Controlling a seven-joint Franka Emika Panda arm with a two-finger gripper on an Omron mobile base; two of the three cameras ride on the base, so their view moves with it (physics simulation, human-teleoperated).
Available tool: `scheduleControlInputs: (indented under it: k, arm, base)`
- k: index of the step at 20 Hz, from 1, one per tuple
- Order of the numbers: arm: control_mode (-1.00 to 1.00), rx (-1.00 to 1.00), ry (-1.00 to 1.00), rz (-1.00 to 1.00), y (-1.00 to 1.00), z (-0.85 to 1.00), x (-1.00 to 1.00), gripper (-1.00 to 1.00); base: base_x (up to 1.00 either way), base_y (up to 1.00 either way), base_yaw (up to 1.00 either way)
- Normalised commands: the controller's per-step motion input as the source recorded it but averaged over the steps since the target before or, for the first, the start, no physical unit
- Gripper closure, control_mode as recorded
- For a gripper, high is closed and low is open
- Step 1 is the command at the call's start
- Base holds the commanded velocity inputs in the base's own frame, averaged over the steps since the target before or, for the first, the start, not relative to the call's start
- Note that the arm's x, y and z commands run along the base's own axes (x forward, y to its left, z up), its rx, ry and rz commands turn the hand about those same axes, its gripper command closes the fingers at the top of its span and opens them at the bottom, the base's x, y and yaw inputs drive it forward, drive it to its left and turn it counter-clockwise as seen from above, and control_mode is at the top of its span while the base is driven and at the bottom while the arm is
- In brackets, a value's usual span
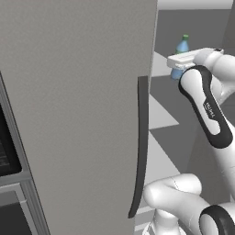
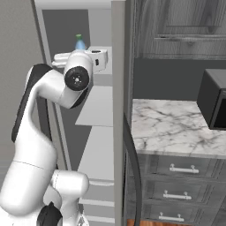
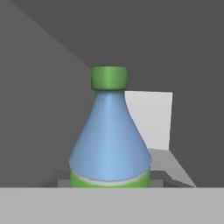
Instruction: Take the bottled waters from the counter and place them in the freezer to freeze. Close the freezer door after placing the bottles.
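Note:
A blue bottled water [image 3: 110, 135] with a green cap stands upright right in front of the hand camera. My gripper [image 1: 179, 65] is shut on it, inside the open freezer [image 2: 99, 106], above an upper white shelf [image 1: 160, 112]. The same bottle [image 1: 182, 47] pokes up behind my white hand, and its cap and neck [image 2: 80, 43] rise over the wrist. The freezer door [image 1: 82, 114] is swung wide open, with its long dark handle [image 1: 142, 137] toward the counter. The counter [image 2: 172, 128], white marble with grey veins, lies to the right of the door's edge [image 2: 118, 110].
A dark microwave [image 2: 214, 99] sits on the counter's far right. Dark grey drawers with silver handles [image 2: 181, 170] run below the counter, and dark wooden cabinets [image 2: 185, 26] hang above it. A dark appliance in a grey frame [image 1: 7, 151] stands left of the door.

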Motion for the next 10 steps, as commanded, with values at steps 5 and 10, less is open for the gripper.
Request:
scheduleControlInputs:
  k: [5,10]
  arm:
    - [-1.0,0.0,0.0,0.08,0.0,-0.01,0.35,1.0]
    - [-1.0,0.0,0.0,0.08,0.0,-0.09,0.3,1.0]
  base:
    - [0.0,0.0,0.0]
    - [0.0,0.0,0.0]
